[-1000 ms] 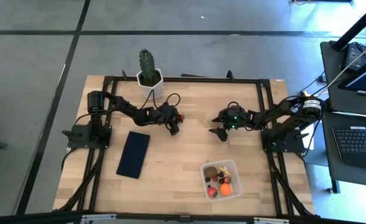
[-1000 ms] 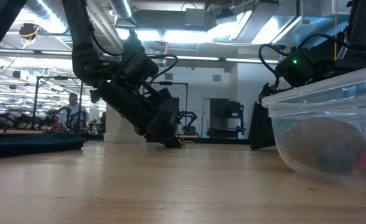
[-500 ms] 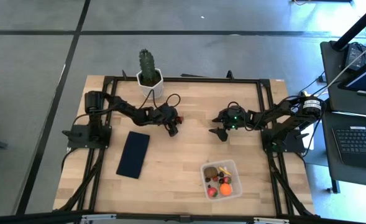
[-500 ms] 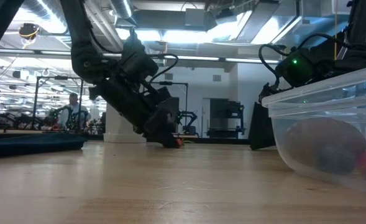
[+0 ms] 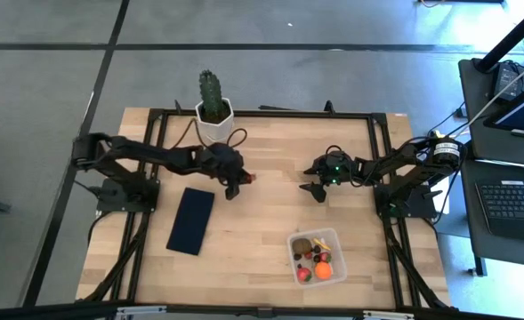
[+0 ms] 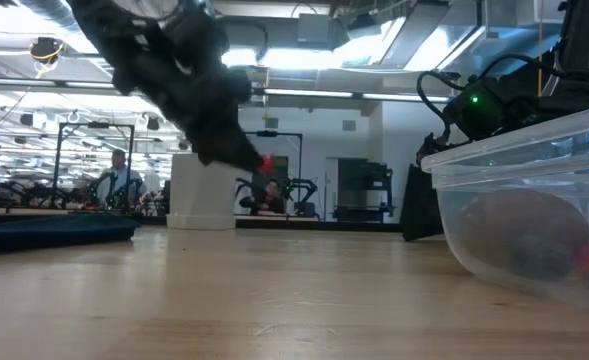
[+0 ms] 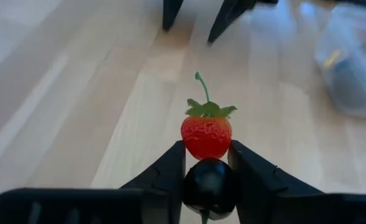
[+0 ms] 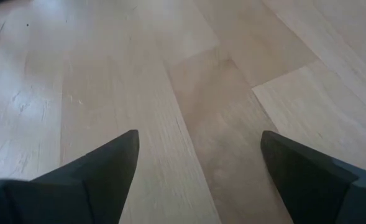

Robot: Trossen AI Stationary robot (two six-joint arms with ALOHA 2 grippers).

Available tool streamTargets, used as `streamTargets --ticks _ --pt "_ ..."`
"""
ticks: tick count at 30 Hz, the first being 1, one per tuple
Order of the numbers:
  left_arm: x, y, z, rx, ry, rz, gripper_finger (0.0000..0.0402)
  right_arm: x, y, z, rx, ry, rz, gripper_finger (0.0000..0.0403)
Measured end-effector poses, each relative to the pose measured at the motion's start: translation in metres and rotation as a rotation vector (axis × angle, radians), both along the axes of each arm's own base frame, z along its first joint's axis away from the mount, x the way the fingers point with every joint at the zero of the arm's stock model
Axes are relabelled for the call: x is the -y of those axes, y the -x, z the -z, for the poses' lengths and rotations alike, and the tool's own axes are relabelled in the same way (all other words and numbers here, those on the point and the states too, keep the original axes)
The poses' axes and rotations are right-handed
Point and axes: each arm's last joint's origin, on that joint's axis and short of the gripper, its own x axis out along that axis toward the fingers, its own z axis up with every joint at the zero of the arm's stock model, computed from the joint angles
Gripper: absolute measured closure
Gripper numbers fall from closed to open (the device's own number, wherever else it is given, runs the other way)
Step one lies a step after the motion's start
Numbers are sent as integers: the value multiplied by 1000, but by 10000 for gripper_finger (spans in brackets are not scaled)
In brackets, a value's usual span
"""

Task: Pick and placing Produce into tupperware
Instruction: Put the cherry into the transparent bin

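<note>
A toy strawberry [image 7: 206,137] is the piece of produce in play, pinched between the two fingers of the left claw [image 7: 206,155] with its green stem pointing away from the wrist camera. In the overhead picture it shows as a red speck [image 5: 249,177] at the tip of the left claw [image 5: 236,184], just left of the frame's centre, and the level view shows it raised clear of the tabletop [image 6: 274,300]. Being held by its lower body leaves the leafy end free, which should let it drop cleanly when the fingers part

The tupperware [image 5: 318,257] sits in the lower right part of the overhead frame, well apart from the strawberry, and already holds several small pieces, among them an orange ball [image 5: 323,270]. So the carry probably runs toward the lower right

The right claw [image 5: 316,188] waits near the middle of the tabletop with its fingers spread wide and nothing between them; its wrist camera sees only bare wood. It stands beside the likely route, so the left arm may need to skirt it
</note>
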Motion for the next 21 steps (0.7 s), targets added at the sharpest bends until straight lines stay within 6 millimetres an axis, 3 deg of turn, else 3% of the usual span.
streamTargets --ticks 6,21 --pt "6 1 -8 30 -15 15 307 0 0 0 3 -10 8 63" --pt "25 -11 4 27 -74 61 308 0 0 -1 12 -22 18 63"
